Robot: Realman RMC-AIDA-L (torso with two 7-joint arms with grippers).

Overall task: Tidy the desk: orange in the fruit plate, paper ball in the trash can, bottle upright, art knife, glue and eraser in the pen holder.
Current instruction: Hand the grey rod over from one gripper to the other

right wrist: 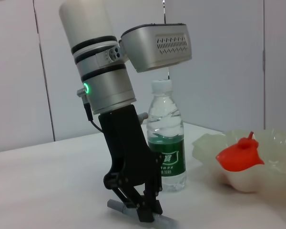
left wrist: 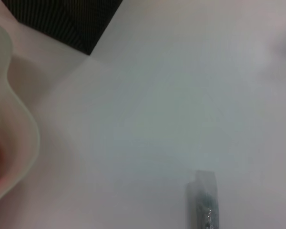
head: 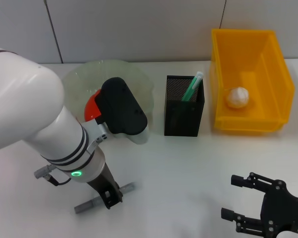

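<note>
Down at the near left of the desk (head: pixel 188 168), my left gripper (head: pixel 111 197) is lowered onto the art knife (head: pixel 89 203), a grey bar lying flat on the white top; from the right wrist camera I can see its fingers (right wrist: pixel 145 210) closed in around the middle of the bar, with both ends of the knife sticking out past them. From the left wrist camera, one end of the knife (left wrist: pixel 205 200) shows against bare tabletop. My right gripper (head: pixel 253 203) sits at the near right, well apart from everything, fingers spread open with nothing between them. I am working on a plain white surface with a pale panelled wall (head: pixel 139 29) behind it. Just behind my left arm stands the water bottle (right wrist: pixel 167 143), upright, with a green label; the head camera has it almost wholly hidden by the wrist housing. Beyond that is the clear wavy-edged fruit plate (head: pixel 124 74) with the orange (head: pixel 92 106) already in it, partly covered by the arm in the head view. Near the middle of the desk, the black mesh pen holder (head: pixel 184 111) holds a green glue stick (head: pixel 192 87) leaning to one side. Beside it to the right, the yellow bin (head: pixel 251 74) has the paper ball (head: pixel 237 97) lying inside.
</note>
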